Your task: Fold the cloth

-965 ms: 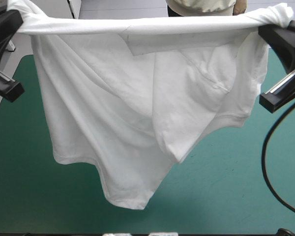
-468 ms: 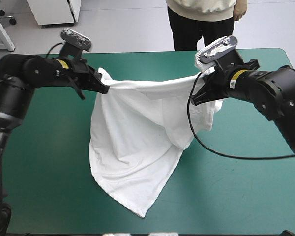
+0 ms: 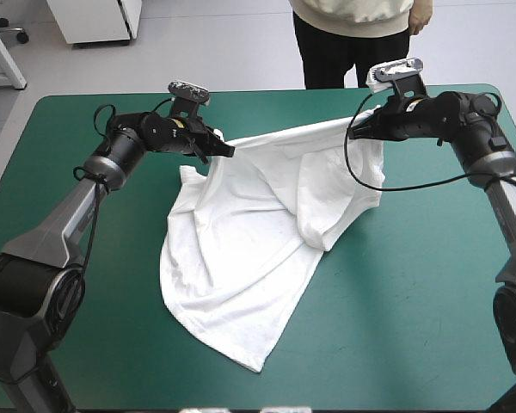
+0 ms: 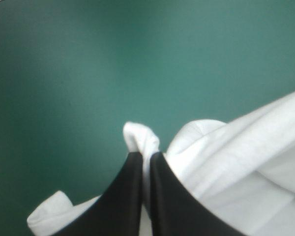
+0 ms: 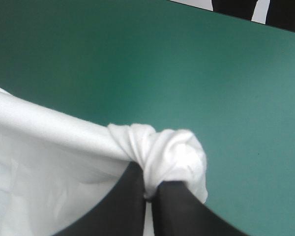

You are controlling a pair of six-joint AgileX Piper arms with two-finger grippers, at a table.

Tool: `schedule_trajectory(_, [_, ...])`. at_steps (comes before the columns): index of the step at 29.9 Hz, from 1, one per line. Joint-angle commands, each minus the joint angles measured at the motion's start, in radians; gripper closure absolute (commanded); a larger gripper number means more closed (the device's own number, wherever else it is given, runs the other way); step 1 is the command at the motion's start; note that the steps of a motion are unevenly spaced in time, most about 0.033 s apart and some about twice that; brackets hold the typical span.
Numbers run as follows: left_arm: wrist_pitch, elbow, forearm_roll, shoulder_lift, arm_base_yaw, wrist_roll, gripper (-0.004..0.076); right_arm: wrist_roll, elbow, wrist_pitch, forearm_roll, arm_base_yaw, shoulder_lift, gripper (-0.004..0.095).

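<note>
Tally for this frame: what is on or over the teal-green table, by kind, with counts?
White T-shirt: 1
Black robot hands: 2, the left hand and the right hand, each shut on the T-shirt
Total: 3

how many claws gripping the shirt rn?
2. Left claw pinches the T-shirt at the left end of its far edge; right claw pinches the bunched right end.

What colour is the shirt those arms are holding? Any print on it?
The T-shirt is plain white, no print visible; the high view shows it best.
</note>
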Motion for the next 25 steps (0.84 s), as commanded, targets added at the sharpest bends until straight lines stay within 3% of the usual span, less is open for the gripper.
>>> schedule_trajectory(1, [-0.102,-0.047,-0.018,-0.011,0.002,0.026,0.0732,-0.020,-0.089,-0.023,-0.017,-0.022,0.016,0.0907])
schedule_trajectory(3, [-0.107,-0.052,-0.018,0.002,0.002,0.026,0.0731,-0.020,-0.105,-0.005,-0.017,-0.022,0.044,0.0833])
schedule_trajectory(5, [-0.111,-0.052,-0.018,0.003,0.002,0.026,0.0701,-0.020,-0.114,-0.005,-0.017,-0.022,0.061,0.0677])
schedule_trajectory(8, [-0.118,-0.052,-0.016,0.003,0.002,0.033,0.0594,-0.020,-0.116,-0.017,-0.017,-0.022,0.065,0.0409])
schedule_trajectory(10, [-0.115,-0.052,-0.014,0.003,0.002,0.033,0.0491,-0.018,-0.130,-0.013,-0.017,-0.022,0.059,0.0317])
schedule_trajectory(12, [-0.084,-0.056,-0.014,-0.004,0.002,0.033,0.0361,-0.018,-0.162,0.014,-0.019,-0.023,0.054,0.0305])
schedule_trajectory(14, [-0.027,-0.067,-0.014,-0.018,0.002,0.025,0.0288,-0.018,-0.191,0.044,-0.021,-0.023,0.042,0.0310])
schedule_trajectory(22, [0.010,-0.074,0.047,-0.207,0.002,0.025,0.0304,-0.026,-0.244,0.174,-0.017,-0.019,-0.084,0.0327])
schedule_trajectory(25, [0.041,-0.074,0.134,-0.282,0.002,-0.026,0.0304,-0.055,-0.244,0.281,0.011,0.014,-0.129,0.0350])
